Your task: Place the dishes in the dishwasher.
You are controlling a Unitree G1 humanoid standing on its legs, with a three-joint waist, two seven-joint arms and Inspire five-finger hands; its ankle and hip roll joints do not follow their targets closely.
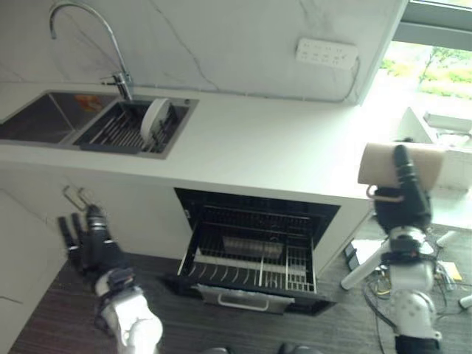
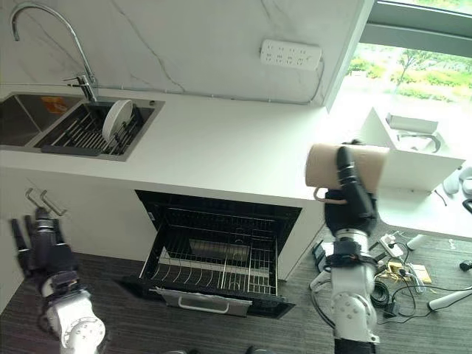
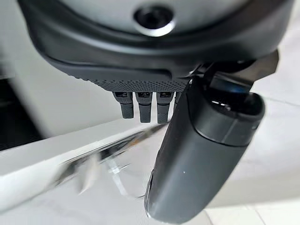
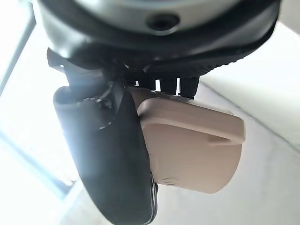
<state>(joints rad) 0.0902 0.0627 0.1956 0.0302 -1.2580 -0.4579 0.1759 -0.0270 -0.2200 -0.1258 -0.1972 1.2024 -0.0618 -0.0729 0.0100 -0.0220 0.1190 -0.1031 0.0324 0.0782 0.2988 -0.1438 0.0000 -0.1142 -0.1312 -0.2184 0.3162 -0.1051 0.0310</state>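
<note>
One beige mug (image 2: 346, 166) gets held up by the right hand (image 2: 352, 199), thumb and fingers clamped round it, right of the open dishwasher (image 1: 251, 254). One white plate (image 1: 154, 120) sits in the sink rack (image 1: 125, 131). Left hand (image 1: 90, 243) hangs empty, fingers straight.

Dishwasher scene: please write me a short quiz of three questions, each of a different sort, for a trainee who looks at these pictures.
1. True or false: the dishwasher is open, with its rack pulled out.
2. What does the right robot hand hold? A) a plate B) a beige mug C) a glass
3. Fill in: the white plate stands in the ____ beside the tap.

Key
1. True. The rack is empty.
2. B. The fingers are curled round the mug, held up at the right end of the counter.
3. Sink. The left robot hand is open, low, in front of the cabinet.
</note>
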